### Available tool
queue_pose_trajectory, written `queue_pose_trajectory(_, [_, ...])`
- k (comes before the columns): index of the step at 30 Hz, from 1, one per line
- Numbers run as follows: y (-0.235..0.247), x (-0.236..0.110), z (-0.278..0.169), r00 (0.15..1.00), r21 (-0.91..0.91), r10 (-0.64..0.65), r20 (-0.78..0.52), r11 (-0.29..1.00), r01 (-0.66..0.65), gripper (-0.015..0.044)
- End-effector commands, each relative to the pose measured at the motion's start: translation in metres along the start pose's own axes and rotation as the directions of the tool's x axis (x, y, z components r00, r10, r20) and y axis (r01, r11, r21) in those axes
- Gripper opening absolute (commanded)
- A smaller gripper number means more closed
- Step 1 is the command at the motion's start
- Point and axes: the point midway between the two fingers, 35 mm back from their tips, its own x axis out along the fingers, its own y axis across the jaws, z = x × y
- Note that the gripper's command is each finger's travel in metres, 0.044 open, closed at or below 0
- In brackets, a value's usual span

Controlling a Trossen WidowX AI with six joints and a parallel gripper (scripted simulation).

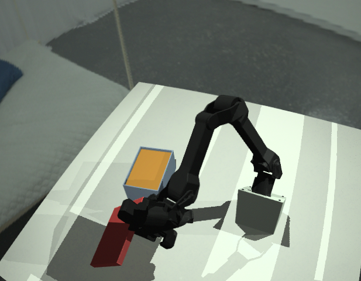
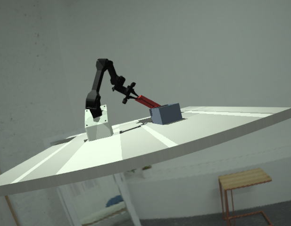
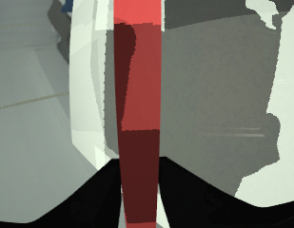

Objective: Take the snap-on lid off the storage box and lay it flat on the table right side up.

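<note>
One red lid (image 1: 113, 239), one blue-grey storage box (image 1: 149, 172), one black arm (image 1: 201, 141), one white table (image 1: 295, 242).

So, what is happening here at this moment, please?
A black robot arm has taken the red lid off the blue-grey storage box, which stands open with its orange inside showing. The gripper is shut on one edge of the lid and holds it tilted beside the box. The lid is not yet laid flat on the white table.
</note>
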Motion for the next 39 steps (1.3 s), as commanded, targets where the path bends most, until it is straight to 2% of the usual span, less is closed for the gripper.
queue_pose_trajectory(1, [-0.002,0.002,0.001,1.0,0.0,0.006,0.006,1.0,-0.006,0.0])
queue_pose_trajectory(39, [-0.025,0.022,0.001,1.0,-0.001,0.006,0.007,1.0,-0.006,0.0])
